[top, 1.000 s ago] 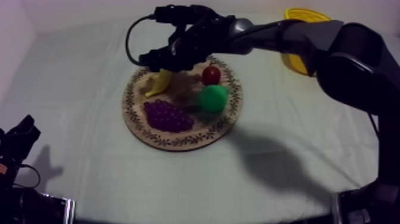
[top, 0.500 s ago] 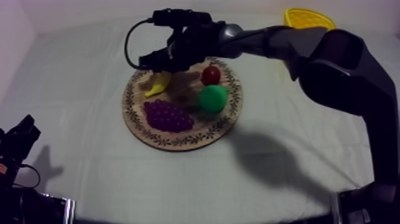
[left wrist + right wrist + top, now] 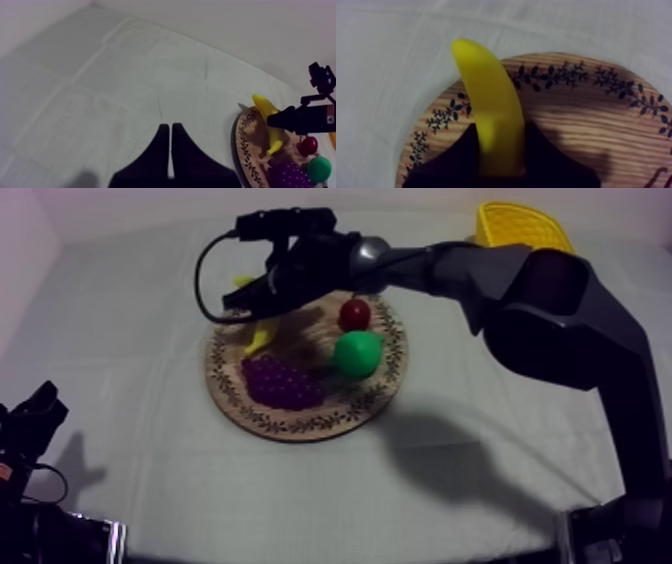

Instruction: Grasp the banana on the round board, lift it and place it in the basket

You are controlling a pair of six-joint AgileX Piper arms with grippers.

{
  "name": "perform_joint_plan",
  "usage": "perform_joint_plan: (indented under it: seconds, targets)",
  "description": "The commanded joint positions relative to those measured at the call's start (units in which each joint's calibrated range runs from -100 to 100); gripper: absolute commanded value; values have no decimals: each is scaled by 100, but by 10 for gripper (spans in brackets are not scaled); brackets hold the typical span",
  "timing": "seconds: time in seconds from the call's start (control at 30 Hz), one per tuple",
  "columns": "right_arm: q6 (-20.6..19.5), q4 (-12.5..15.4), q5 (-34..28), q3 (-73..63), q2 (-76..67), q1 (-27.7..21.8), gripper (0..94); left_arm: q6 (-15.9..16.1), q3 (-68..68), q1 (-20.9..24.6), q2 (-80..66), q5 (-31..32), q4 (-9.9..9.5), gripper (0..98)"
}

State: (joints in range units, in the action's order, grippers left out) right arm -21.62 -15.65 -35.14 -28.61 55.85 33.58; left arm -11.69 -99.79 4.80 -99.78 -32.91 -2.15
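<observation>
The yellow banana is clamped between my right gripper's black fingers, its free end rising over the rim of the round wooden board. From above, the right gripper hangs over the board's upper left rim. The banana is tilted, with its lower end still near the wood. In the left wrist view the banana stands steeply at the board's edge. My left gripper is shut on nothing, low at the table's left. The yellow basket sits at the far right.
On the board lie a bunch of purple grapes, a green pear and a small red fruit. My right arm stretches from the basket side across to the board.
My right gripper has shifted left and downward with the banana in it. The banana's upper end now pokes out beyond the board's rim.
</observation>
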Motion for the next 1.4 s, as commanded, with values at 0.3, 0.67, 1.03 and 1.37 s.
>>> perform_joint_plan:
  seconds: [0.3, 0.67, 1.03, 1.37]
  targets:
    - [706, 726, -240, 418, -1327, -276, 174, -1, 1, 1, -5, 0, -3, 1]
    - [1902, 1733, -191, 2059, -3178, -1375, 173, 2, 1, 1, -5, 0, -3, 1]
    - [2870, 2435, -57, 3868, -4575, -2578, 174, 1, 1, 1, -5, 0, -3, 1]
    - [3502, 2868, 114, 4751, -4961, -3468, 173, 0, 1, 1, -5, 0, -3, 1]
